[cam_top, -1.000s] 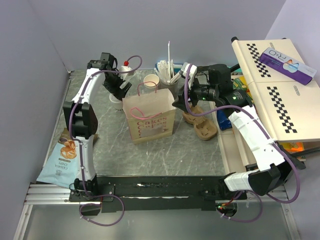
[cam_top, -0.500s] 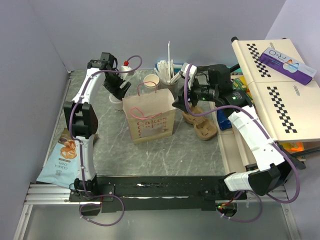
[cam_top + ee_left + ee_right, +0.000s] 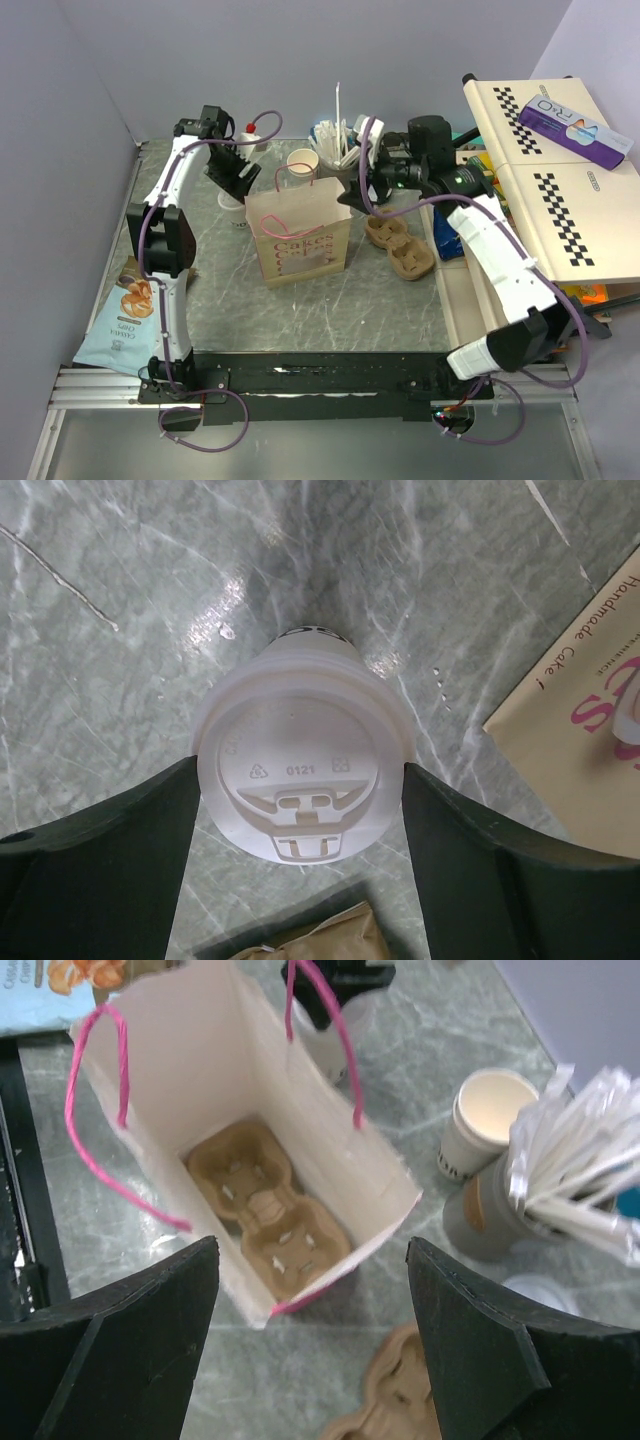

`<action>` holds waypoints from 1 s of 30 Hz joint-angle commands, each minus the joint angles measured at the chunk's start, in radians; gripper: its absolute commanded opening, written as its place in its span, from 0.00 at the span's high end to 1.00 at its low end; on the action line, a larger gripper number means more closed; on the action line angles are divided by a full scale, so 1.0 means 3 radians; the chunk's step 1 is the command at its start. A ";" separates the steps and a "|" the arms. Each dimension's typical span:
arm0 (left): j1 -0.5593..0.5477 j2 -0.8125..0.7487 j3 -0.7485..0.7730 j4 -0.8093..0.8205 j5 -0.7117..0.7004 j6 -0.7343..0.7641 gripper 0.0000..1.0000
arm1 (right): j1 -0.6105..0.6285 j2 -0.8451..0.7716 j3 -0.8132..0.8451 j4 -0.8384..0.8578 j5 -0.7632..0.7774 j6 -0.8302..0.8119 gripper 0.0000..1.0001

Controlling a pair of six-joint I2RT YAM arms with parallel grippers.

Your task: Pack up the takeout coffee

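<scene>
The takeout coffee (image 3: 305,780), a paper cup under a round white plastic lid with a moulded sip tab, stands upright on the grey marbled tabletop (image 3: 390,300) toward the rear left corner. It is just beside the left rear corner of the paper bag (image 3: 300,235), with bare table between it and the left wall. The left gripper (image 3: 236,183) comes down over it, its black fingers (image 3: 110,860) closed in on either side of the cup, their inner edges tucked under the lid's rim. The right gripper (image 3: 352,190) hangs above the bag's right rear corner with its jaws spread wide and nothing between them; the bag's mouth gapes below. The grey cup of straws (image 3: 490,1215) and an open paper cup (image 3: 485,1125) with a tan inside stand close behind the bag. A second earlier the right gripper hung at about the same height near the loose cardboard tray (image 3: 400,245). It has since edged slightly back and left, and that tray still lies uncovered on open table right of the bag, while the left arm has hardly shifted. The bag is stiff tan paper, pale inside, with thin pink cord handles. A moulded brown two-cup tray (image 3: 265,1220) lies flat on its floor, both wells empty. A glossy snack packet (image 3: 125,320) lies at the table's near left edge.
</scene>
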 commanded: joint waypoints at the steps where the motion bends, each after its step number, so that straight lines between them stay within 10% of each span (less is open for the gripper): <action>1: -0.0017 -0.0145 0.0045 -0.0263 0.0087 -0.0092 0.56 | -0.0015 0.0329 0.0415 0.0006 -0.0329 -0.0202 0.18; 10: -0.0012 -0.0702 -0.0512 -0.0207 0.0312 -0.0163 0.99 | -0.0015 0.1071 0.1203 -0.0561 -0.0795 -0.0830 0.16; 30: 0.0049 -0.1924 -0.1008 0.0196 0.0164 -0.0572 0.99 | 0.0153 0.1971 0.1914 -0.0777 -0.0999 -0.1352 0.22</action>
